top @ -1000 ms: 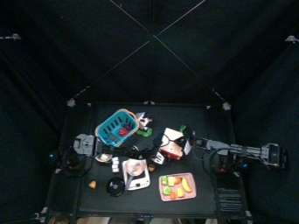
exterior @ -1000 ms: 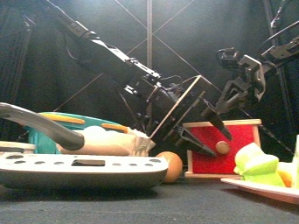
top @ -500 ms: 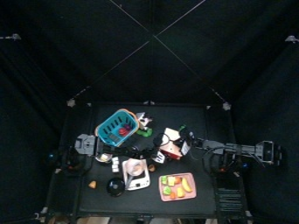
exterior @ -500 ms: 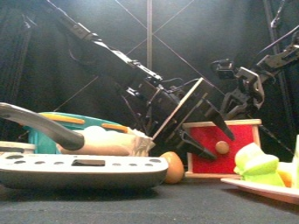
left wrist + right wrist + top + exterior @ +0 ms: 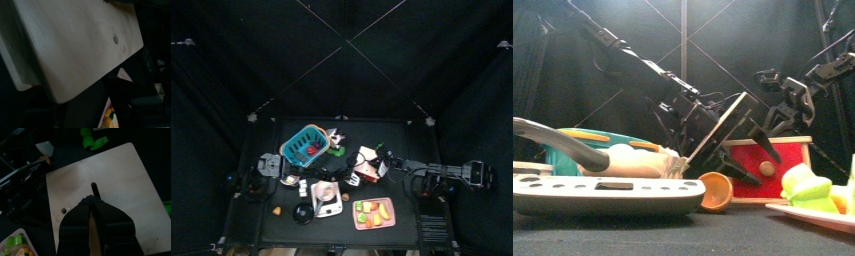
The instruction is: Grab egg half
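Observation:
The egg half point(image 5: 716, 191) is a small orange-brown cup lying on the table at the front, just left of the red box point(image 5: 770, 170), with its hollow side showing. No gripper touches it. Behind it the flat plate on my left gripper stands steeply tilted. My right gripper point(image 5: 92, 202) is nearly shut at the wooden top of the red box; in the front view it hangs above the box. My left gripper point(image 5: 686, 108) reaches across from the left and stands open, close to the red front of the box.
A pale pan with a long grey handle point(image 5: 593, 190) and a teal basket point(image 5: 587, 150) fill the front left. A plate of green and yellow toy food point(image 5: 814, 195) sits at the front right. In the top view the blue basket point(image 5: 302, 146) lies left of centre.
The egg half has tipped and shifted slightly right, its hollow now showing. My right gripper moved down a little. The left arm is nearly still.

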Controlling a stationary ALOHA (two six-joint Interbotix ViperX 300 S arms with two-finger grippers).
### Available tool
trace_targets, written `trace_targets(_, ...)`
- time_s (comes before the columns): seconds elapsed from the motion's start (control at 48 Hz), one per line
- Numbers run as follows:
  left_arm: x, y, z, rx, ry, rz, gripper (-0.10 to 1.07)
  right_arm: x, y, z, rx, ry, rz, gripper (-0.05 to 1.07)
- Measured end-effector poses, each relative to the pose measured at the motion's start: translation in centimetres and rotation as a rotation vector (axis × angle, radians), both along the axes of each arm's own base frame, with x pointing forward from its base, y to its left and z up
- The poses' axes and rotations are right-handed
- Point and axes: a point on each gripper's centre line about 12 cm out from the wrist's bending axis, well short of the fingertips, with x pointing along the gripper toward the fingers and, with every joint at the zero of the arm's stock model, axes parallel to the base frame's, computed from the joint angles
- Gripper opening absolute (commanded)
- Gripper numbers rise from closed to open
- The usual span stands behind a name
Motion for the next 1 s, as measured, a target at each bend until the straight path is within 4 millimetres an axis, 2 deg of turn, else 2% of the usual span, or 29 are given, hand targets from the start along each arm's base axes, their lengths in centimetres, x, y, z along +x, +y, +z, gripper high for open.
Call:
trace_targets(0.271,0.1,0.1,0.1,-0.009,-0.003,0.007,0.65,-0.1,0.0,-0.1,0.003,0.002,-0.002,0.45)
trace_targets(0.667,-0.5,-0.3,0.1,-0.014,0.010,-0.003,0.65,-0.2,0.0,-0.2,0.014,0.006,-0.010,0.45)
trace_targets(1.0,-1.4,-2.4,-0.1,-0.018,0.026,-0.038,0.65,-0.2,0.1,-0.4,0.021,0.019,-0.011,0.45)
